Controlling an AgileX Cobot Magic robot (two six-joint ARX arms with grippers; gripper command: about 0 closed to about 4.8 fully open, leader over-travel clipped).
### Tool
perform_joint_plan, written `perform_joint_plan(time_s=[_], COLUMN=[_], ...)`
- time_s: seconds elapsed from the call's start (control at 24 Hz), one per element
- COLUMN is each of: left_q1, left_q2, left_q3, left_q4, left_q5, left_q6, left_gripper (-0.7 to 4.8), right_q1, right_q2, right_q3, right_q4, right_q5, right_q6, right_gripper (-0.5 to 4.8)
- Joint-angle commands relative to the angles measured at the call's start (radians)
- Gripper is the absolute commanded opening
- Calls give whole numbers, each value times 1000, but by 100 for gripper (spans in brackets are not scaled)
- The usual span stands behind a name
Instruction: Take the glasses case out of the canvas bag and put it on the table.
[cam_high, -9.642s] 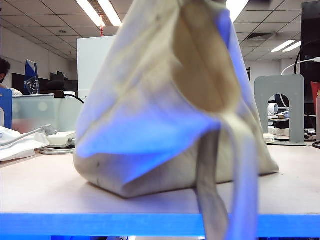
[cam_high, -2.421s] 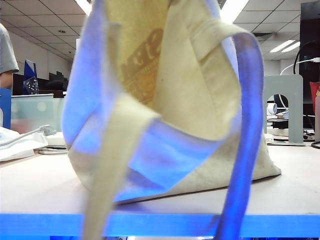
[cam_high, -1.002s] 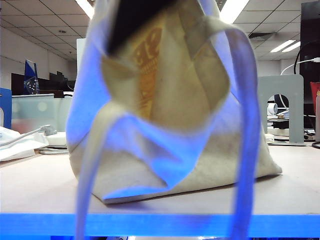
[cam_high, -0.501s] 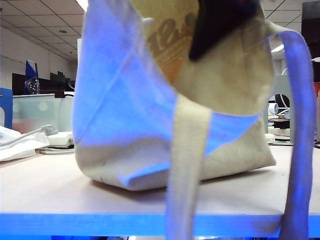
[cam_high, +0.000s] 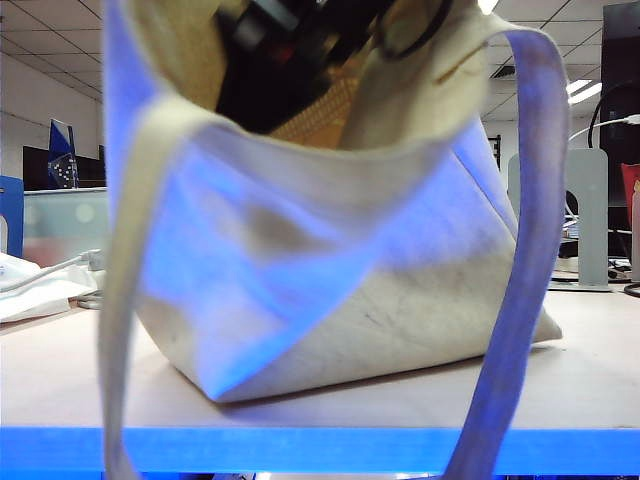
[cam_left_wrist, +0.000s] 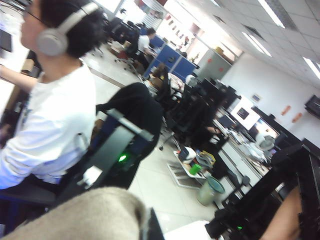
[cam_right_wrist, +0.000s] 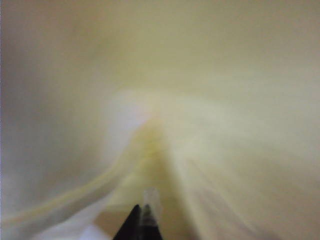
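Observation:
The canvas bag (cam_high: 330, 260) fills the exterior view, its base on the table (cam_high: 570, 385) and its mouth lifted and tipped toward the camera. My left gripper (cam_left_wrist: 146, 229) is shut on a fold of the bag's beige cloth (cam_left_wrist: 75, 217); it is out of sight above the exterior view. My right arm (cam_high: 285, 60) shows as a dark shape inside the bag's mouth. My right gripper (cam_right_wrist: 143, 220) is shut with nothing between its fingertips, and blurred beige cloth (cam_right_wrist: 200, 100) surrounds it. The glasses case is hidden.
Two long straps hang over the table's blue front edge (cam_high: 300, 450), one at the left (cam_high: 120, 300), one at the right (cam_high: 525, 260). A grey metal stand (cam_high: 585, 200) is at the back right, white cloth and cables (cam_high: 40, 285) at the back left.
The bag's mouth has swung to the left and its front rim has risen. The dark right arm has moved from the upper right further into the mouth. The middle strap has swung to the left.

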Motion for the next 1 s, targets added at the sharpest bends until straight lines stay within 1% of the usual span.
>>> perform_joint_plan(time_s=[0.04, 0.08, 0.13, 0.21, 0.25, 0.29, 0.38, 0.46, 0.5, 0.58, 0.63, 0.67, 0.71, 0.79, 0.83, 0.88, 0.96, 1.0], left_q1=[-3, -3, -3, -3, -3, -3, -3, -3, -3, -4, -6, -13, -24, -58, -61, -61, -61, -61], left_q2=[-14, -14, -22, -32, -37, -41, -47, -47, -47, -47, -47, -48, -51, -59, -66, -82, -97, -111], left_q3=[4, 4, 5, 5, 4, 5, 5, 4, 4, 4, 5, 4, 4, 4, 5, 5, 4, 4], left_q4=[37, 50, 69, 107, 115, 114, 126, 126, 126, 126, 126, 127, 127, 127, 127, 127, 127, 129], left_q5=[-9, -8, -9, -4, 2, 8, 7, 7, 5, 3, -1, -2, -3, 0, 1, 2, 0, -1], left_q6=[-12, -25, -41, -63, -66, -69, -87, -91, -95, -106, -114, -129, -132, -131, -131, -132, -132, -140], left_gripper=[-5, -5, -5, -5, -5, -5, -5, -5, -5, -5, -5, -5, -5, -5, -5, -5, -5, -5], right_q1=[-32, -52, -87, -164, -238, -280, -320, -280, -210, -162, -159, -187, -214, -244, -254, -264, -257, -232], right_q2=[84, 108, 123, 104, 81, 72, 74, 77, 77, 80, 96, 151, 205, 300, 327, 341, 315, 303], right_q3=[19, 19, 6, -9, -9, -8, -8, -7, 13, 35, 37, 39, 38, 35, 29, 19, 44, 117], right_q4=[-39, -95, -150, -161, -156, -151, -113, -38, 43, 116, 187, 179, 135, 24, -4, 12, 79, 119], right_q5=[-15, -9, 33, 44, 44, 40, -5, -3, -3, -4, -18, -16, -16, -12, -11, -11, -23, -23], right_q6=[108, 108, 106, 110, 110, 109, 94, 95, 97, 124, 188, 243, 255, 251, 233, 212, 209, 205], right_gripper=[-6, -6, -6, -6, -6, -6, -6, -6, -6, -6, -6, -6, -6, -6, -6, -6, -6, -6])
